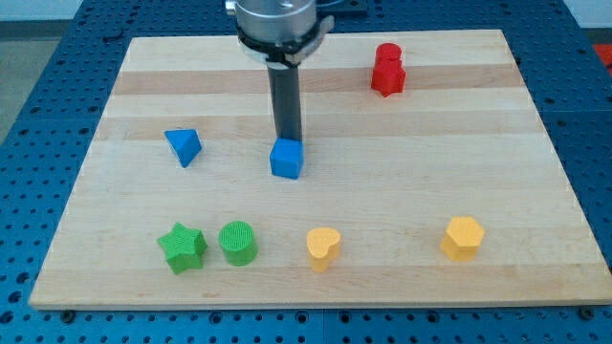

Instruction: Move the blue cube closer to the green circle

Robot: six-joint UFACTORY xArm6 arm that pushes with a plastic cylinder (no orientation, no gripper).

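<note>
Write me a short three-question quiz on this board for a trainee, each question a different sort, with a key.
1. True or false: my tip is right at the top edge of the blue cube.
2. Multiple choice: which block stands just to the view's left of the green circle? A) the yellow heart B) the green star C) the red block
3. Fill in: from the blue cube, the green circle lies toward the view's bottom and slightly to the view's ____.

Key
1. True: the rod ends just behind the cube's upper side.
2. B
3. left

Not quizzed: a blue triangle, a yellow hexagon.
</note>
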